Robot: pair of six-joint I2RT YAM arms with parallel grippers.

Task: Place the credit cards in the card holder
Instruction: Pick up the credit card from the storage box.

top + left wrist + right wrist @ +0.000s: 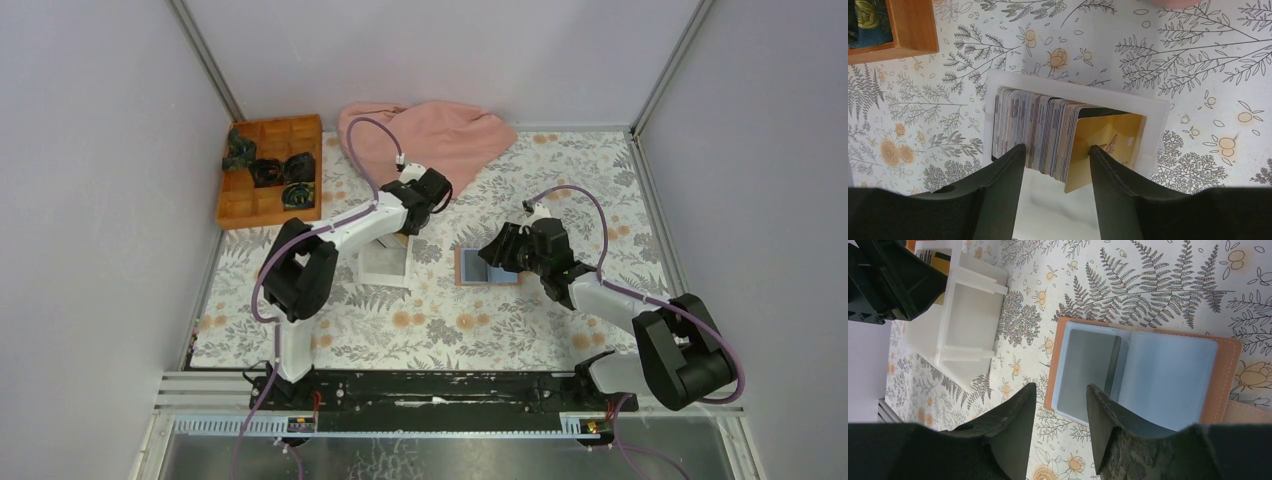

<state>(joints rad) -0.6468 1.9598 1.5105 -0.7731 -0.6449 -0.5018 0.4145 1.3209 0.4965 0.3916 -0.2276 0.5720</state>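
Left gripper [1057, 150] jaws apart, straddling credit cards [1040, 125] standing in white tray [1153, 107] at its 12, stack running 9–3; card holder [1224, 371] unfolded at tray's 3, under right gripper [1060, 390], jaws also spread

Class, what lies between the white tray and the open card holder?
Only bare floral tablecloth separates tray and card holder; the right wrist view shows it.
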